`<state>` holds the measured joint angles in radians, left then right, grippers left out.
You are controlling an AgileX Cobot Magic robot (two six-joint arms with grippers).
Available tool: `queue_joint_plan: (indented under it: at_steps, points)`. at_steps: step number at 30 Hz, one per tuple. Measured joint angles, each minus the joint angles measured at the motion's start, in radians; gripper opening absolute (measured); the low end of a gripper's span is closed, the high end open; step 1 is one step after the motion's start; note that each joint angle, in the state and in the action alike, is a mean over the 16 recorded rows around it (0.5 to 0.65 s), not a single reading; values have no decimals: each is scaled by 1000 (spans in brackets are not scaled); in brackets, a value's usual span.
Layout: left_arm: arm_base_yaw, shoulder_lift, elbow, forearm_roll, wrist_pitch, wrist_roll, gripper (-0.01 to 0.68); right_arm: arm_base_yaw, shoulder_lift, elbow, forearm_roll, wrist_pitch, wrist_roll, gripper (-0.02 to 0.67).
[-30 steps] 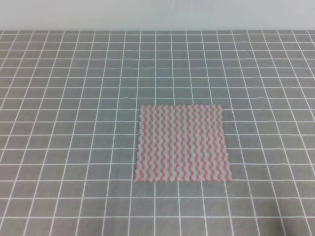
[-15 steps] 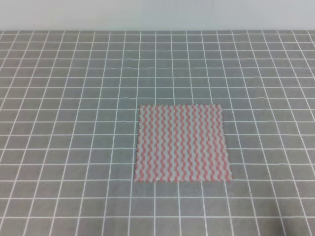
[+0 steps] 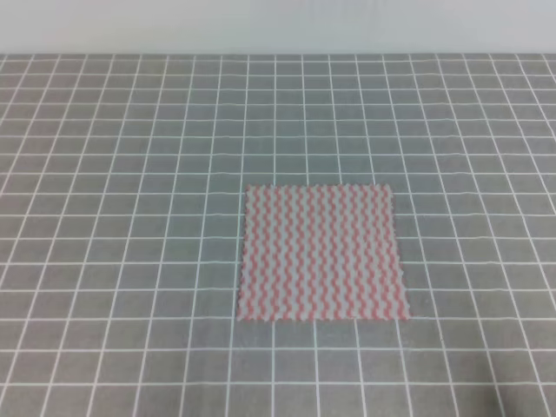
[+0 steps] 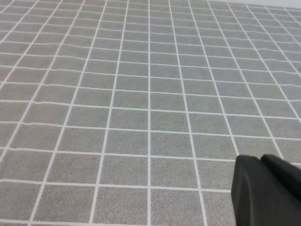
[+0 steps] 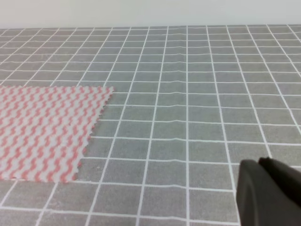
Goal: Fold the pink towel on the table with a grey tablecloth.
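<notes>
**Q:** What can't you see from where you sit?

**A:** In your left wrist view, only a black corner of the left gripper (image 4: 265, 190) shows at the lower right, cut off by the frame edge. You cannot tell whether its jaws are spread or pressed together. The right wrist view gives you the same: a dark block of the right gripper (image 5: 268, 190) clipped at the lower right corner, its jaw state impossible to read. Neither gripper appears in the exterior high view, and nothing is seen held in either one.

**Q:** And the cloth?

**A:** The pink towel (image 3: 323, 252) lies flat and unfolded just right of centre in your overhead view, toward the near half of the table. All four edges run close to the grid lines; the near edge looks slightly wider than the far one. Its outline is close to square, a touch wider than deep, so no clear long axis stands out. The wavy pink-and-white stripes run front to back. In your right wrist view the towel (image 5: 44, 134) fills the left side, cut off at the left edge, one corner pointing toward the middle of the frame. It is out of the left wrist view.

**Q:** The setting?

**A:** The table with a grey tablecloth (image 3: 130, 174) spreads across every view, white grid lines slightly rippled in places. A pale, plain wall (image 3: 278, 26) closes the far edge.
</notes>
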<state>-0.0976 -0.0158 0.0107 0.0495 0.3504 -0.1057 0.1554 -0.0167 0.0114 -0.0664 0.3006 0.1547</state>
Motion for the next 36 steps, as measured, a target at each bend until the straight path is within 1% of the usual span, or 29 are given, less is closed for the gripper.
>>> queue_joint_plan:
  at_steps: [36]
  points:
    - [-2, -4, 0, 0, 1, 0, 0, 0, 0, -3, 12, -8, 0, -18]
